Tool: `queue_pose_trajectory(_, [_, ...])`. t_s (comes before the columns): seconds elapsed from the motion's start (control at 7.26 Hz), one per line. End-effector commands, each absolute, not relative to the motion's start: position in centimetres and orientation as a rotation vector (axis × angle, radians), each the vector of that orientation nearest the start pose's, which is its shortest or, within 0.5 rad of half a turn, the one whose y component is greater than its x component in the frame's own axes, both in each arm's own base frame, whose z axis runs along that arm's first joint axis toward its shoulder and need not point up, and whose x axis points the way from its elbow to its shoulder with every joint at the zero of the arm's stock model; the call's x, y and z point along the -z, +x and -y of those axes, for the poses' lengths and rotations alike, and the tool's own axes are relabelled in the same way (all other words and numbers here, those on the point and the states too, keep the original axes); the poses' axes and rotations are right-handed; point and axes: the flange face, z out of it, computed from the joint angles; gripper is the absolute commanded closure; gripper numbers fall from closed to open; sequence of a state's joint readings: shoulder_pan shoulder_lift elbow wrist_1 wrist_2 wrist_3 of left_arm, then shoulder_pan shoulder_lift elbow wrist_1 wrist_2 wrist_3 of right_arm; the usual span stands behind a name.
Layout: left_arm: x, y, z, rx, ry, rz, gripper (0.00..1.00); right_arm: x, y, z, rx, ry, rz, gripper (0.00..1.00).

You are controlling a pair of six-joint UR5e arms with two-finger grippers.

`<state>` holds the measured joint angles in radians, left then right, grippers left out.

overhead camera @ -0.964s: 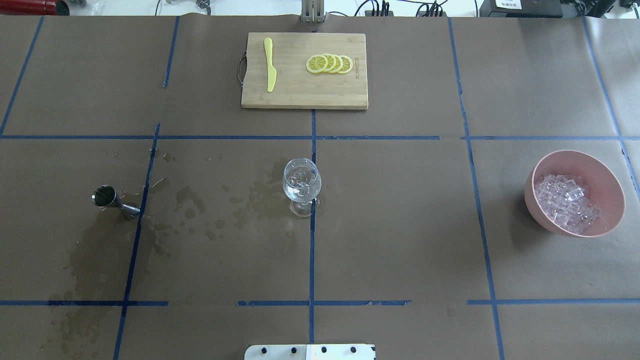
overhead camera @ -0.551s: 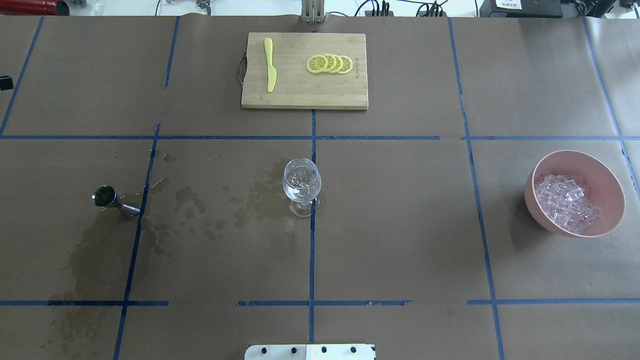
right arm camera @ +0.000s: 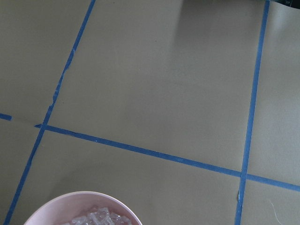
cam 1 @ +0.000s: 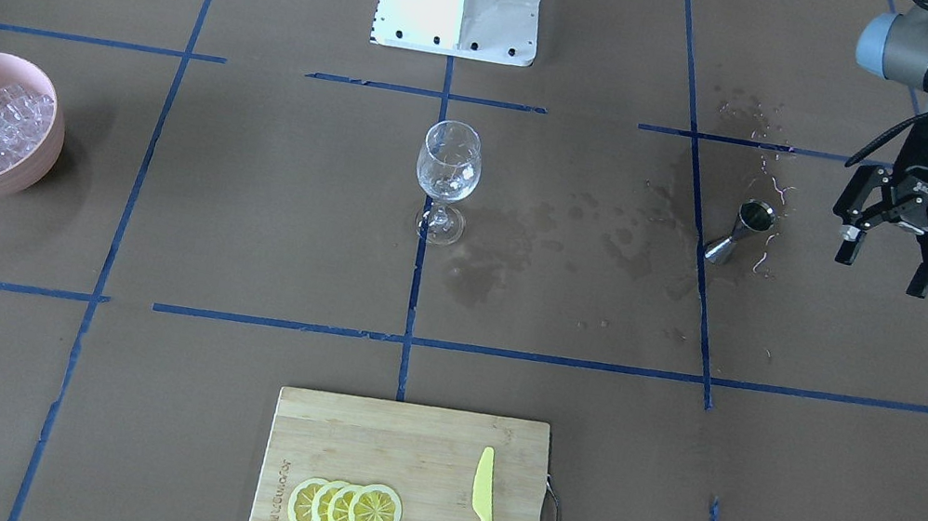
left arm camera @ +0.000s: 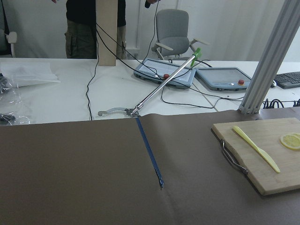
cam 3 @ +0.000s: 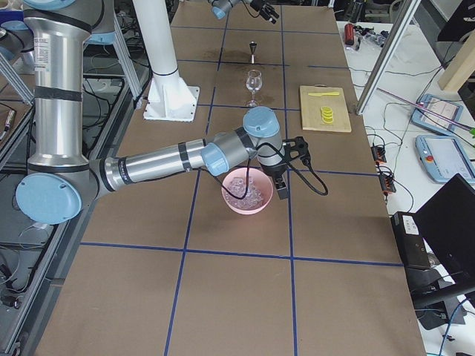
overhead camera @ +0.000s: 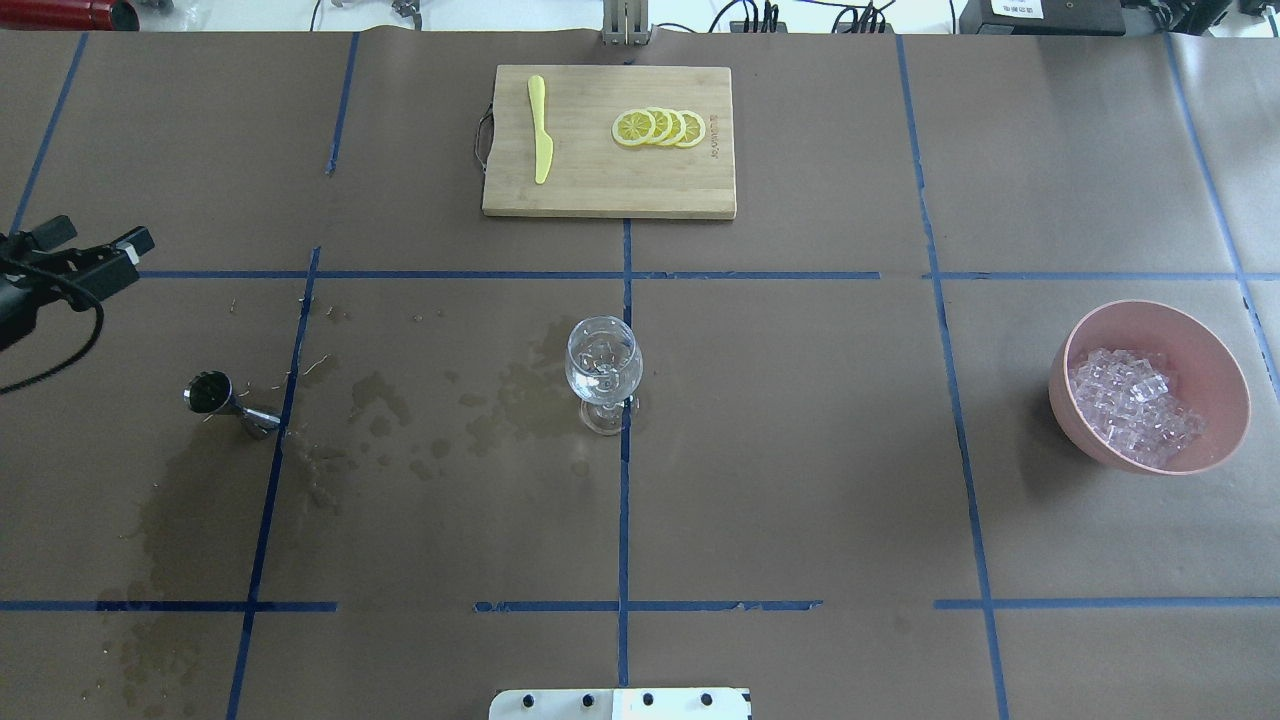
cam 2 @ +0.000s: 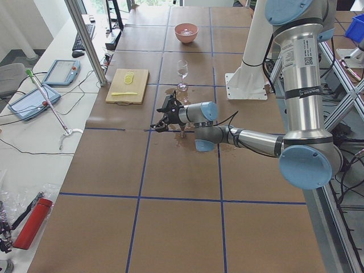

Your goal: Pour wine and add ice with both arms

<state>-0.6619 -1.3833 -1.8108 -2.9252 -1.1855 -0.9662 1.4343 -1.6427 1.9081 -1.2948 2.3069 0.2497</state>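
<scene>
Steel jigger (cam 1: 738, 233) upright, left fingers (cam 1: 924, 274) spread wide nearby: straddle its waist, keep it level; right fingers (cam 3: 281, 190) by the pink bowl (cam 1: 16, 176), state unclear

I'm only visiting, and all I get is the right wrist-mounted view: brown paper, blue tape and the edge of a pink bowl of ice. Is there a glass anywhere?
Observer: Yes, a clear stemmed wine glass stands upright mid-table.
Operator: What is the other arm up to?
Observer: Its left gripper hangs open above the brown paper, beside a small steel hourglass measuring cup.
Operator: Anything else out there?
Observer: A bamboo cutting board carries lemon slices and a yellow plastic knife.
</scene>
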Motion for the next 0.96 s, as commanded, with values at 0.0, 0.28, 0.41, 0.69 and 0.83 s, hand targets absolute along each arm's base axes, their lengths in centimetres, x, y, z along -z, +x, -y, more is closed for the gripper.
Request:
queue_pose_trajectory(0.0, [-47.5, 29.1, 33.8, 0.359, 1.128, -0.918, 0.07, -49.6, 0.2, 47.5, 0.092, 0.368, 0.803, 0.0])
queue_pose_trajectory(0.28, [-48.9, 32.7, 29.8, 0.364, 1.19, -0.839, 0.01, -49.6, 0.2, 47.5, 0.092, 0.368, 0.803, 0.0])
queue_pose_trajectory(0.41, [-49.5, 33.5, 28.7, 0.353, 1.197, -0.827, 0.0, -49.5, 0.2, 47.5, 0.093, 0.371, 0.803, 0.0])
queue_pose_trajectory(0.69, [-52.5, 35.5, 28.4, 0.331, 1.206, -0.766, 0.0, -49.5, 0.2, 47.5, 0.092, 0.369, 0.803, 0.0])
queue_pose_trajectory(0.83, [-52.7, 36.1, 28.1, 0.325, 1.207, -0.765, 0.0, -49.4, 0.2, 47.5, 0.093, 0.371, 0.803, 0.0])
